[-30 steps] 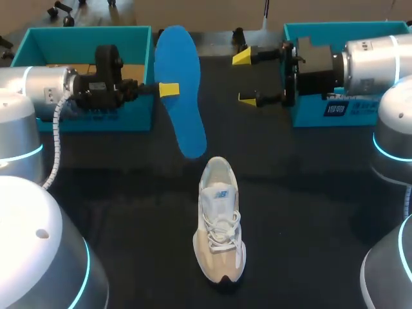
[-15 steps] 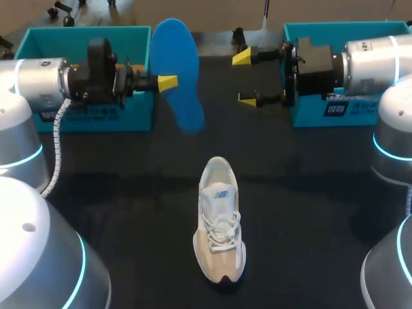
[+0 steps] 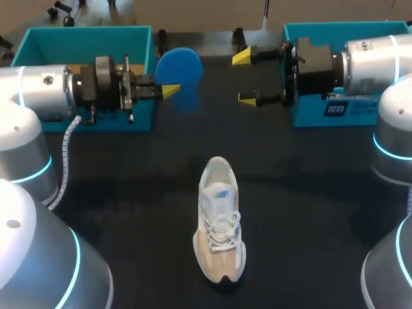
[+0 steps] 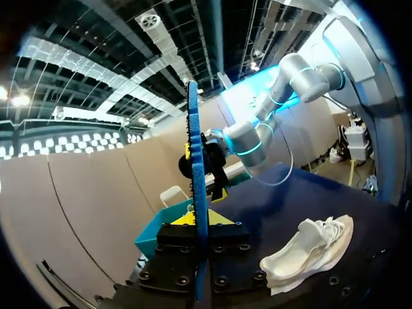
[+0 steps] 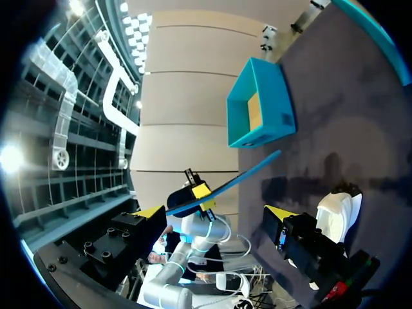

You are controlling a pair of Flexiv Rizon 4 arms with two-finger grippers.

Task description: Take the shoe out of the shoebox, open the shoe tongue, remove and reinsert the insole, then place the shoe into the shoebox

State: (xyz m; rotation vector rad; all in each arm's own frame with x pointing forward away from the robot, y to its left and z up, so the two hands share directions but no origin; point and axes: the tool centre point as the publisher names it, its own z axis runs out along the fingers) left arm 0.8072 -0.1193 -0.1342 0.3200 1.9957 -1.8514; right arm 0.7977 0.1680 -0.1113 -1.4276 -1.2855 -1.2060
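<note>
The left gripper (image 3: 170, 90) pinches the blue insole (image 3: 183, 64) aloft near the far edge of the table (image 3: 309, 193); the right gripper (image 3: 244, 78) gapes wide; the shoe (image 3: 220, 222) lies mid-table.

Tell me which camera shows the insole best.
Head view: the insole shows its blue face, foreshortened. Both wrist views catch it only edge-on, a thin strip; in the left wrist view it sits between the jaws.

Quantities: shoe (image 3: 220, 222), 1; insole (image 3: 180, 72), 1; teal boxes, 2 — left box (image 3: 84, 30), right box (image 3: 309, 112); grippers, 2 — left gripper (image 3: 168, 91), right gripper (image 3: 246, 77).
</note>
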